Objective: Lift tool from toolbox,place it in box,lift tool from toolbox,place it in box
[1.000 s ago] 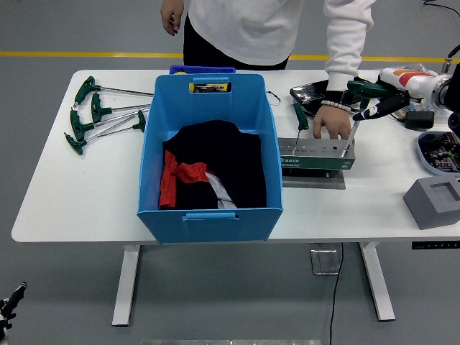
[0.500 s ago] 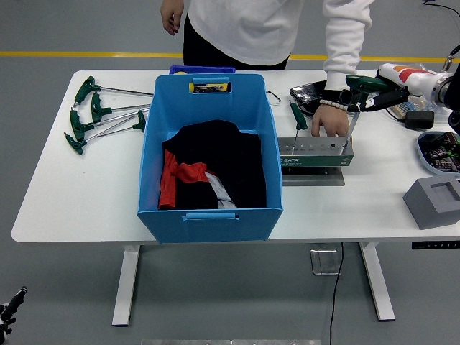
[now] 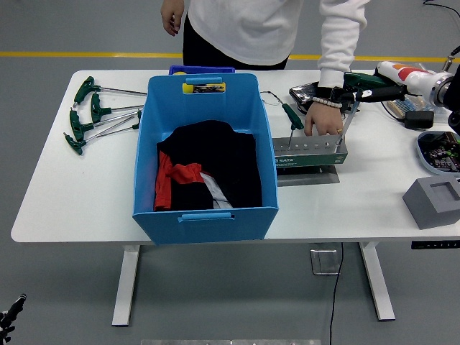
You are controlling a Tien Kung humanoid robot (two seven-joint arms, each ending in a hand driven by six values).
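1. A T-handle wrench (image 3: 350, 97) with a green handle is gripped by the right hand (image 3: 374, 88); its black fingers are closed around the handle, and the thin metal shaft is slanted down toward the right end of the tool holder (image 3: 307, 151).
2. It cannot be told if the tip of the shaft is in its hole or just above it.
3. The tool holder, a grey-green metal rack with a row of holes, is placed on the white table (image 3: 359, 194), touching the right wall of the blue box (image 3: 206, 154).
4. A second green-handled wrench (image 3: 291, 118) is seen upright in the left part of the holder.
5. The holder is pressed from behind by a person's hand (image 3: 321, 121), which has a bead bracelet at the wrist.
6. Black and red clothing (image 3: 205, 172) is contained in the blue box.
7. Several more T-handle wrenches (image 3: 97, 113) are laid on the far left of the table, well apart from the holder.
8. A grey block (image 3: 433, 201) is placed near the right edge.
9. The left gripper is seen at the bottom-left corner, off the table.
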